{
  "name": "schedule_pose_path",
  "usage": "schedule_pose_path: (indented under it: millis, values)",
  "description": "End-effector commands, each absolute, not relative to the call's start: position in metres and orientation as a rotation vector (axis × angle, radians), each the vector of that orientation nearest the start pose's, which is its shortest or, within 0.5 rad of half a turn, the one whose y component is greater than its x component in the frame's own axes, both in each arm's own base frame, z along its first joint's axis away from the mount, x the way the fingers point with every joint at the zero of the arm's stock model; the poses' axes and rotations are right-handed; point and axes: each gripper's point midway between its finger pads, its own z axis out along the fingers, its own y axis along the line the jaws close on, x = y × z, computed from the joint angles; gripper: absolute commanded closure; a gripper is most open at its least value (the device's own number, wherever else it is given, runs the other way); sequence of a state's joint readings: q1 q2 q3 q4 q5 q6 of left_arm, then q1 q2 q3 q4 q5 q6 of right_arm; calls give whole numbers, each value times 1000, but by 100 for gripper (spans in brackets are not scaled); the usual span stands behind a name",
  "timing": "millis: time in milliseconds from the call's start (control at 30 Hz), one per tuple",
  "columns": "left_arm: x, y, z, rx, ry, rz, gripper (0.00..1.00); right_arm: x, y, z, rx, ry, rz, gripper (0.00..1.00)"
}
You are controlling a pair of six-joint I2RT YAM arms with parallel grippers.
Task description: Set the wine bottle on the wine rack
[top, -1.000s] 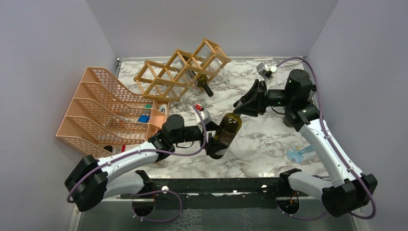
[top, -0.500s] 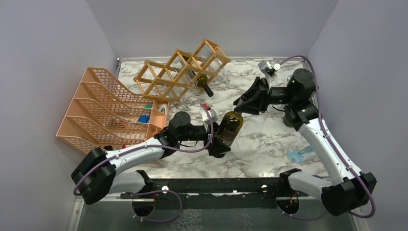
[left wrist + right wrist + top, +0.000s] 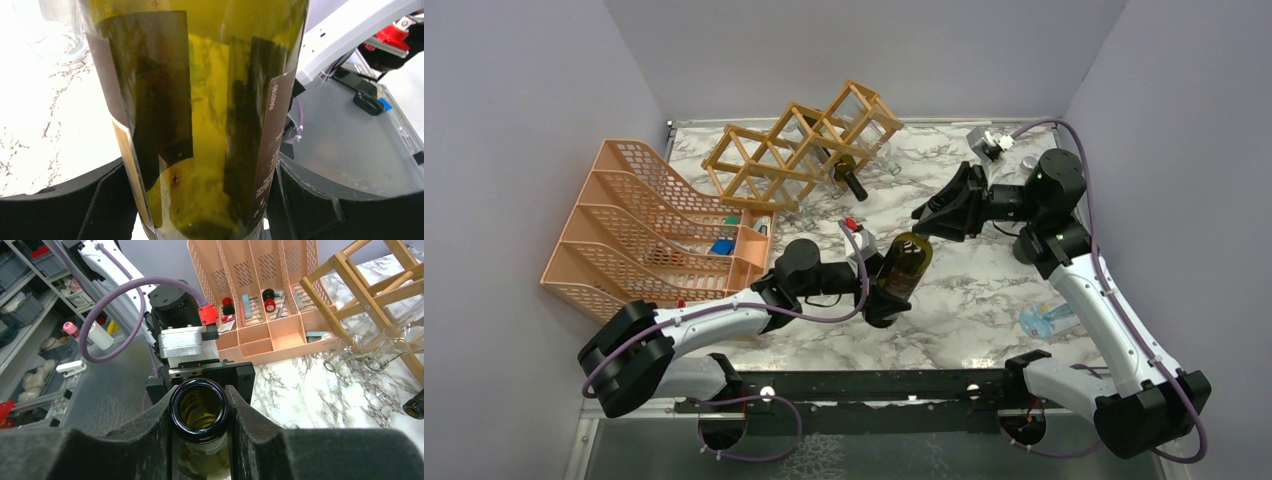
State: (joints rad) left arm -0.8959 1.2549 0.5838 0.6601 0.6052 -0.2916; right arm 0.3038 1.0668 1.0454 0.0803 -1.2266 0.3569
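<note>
right hand (image 3: 200, 411) clamps wine bottle (image 3: 904, 265) (left hand (image 3: 885, 300): same bottle); wine rack (image 3: 799, 145), organizer (image 3: 639, 235) beyond

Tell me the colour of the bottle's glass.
Yellowish olive green, with a dark label; the bottle shows best in the left wrist view.

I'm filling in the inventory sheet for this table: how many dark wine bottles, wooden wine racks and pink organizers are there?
Dark wine bottles: 2, the held wine bottle and the racked bottle
Wine rack: 1
Pink organizer: 1
Total: 4
</note>
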Motion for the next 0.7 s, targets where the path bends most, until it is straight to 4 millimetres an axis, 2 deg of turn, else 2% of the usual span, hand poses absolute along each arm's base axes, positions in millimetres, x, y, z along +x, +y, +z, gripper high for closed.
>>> schedule_pose_path:
  millis: [0, 67, 100, 133, 167, 300, 333, 367, 467, 667]
  values:
    - [157, -359, 246, 917, 1293, -1323, 35, 187, 238, 384, -963, 1421, 1426, 99]
    - [159, -358, 249, 905, 1278, -1308, 55, 187, 237, 386, -952, 1427, 1427, 97]
    - [160, -358, 250, 910, 1265, -1295, 70, 187, 237, 386, -946, 1432, 1426, 93]
    - [161, -357, 253, 915, 1246, -1279, 93, 187, 237, 388, -938, 1435, 1419, 85]
    - [164, -356, 256, 907, 1233, -1253, 100, 188, 236, 389, -925, 1442, 1408, 73]
    - [179, -357, 283, 925, 1100, -1112, 100, 187, 230, 399, -902, 1444, 1318, 40]
    - [184, -357, 290, 936, 1061, -1068, 100, 191, 227, 402, -870, 1455, 1274, 26]
    - [188, -357, 296, 939, 1031, -1026, 100, 191, 224, 407, -847, 1465, 1234, 19]
    - [200, -356, 318, 947, 933, -900, 100, 190, 214, 420, -802, 1464, 1139, 11]
    - [218, -355, 353, 986, 751, -657, 100, 184, 194, 452, -707, 1452, 1000, 9]
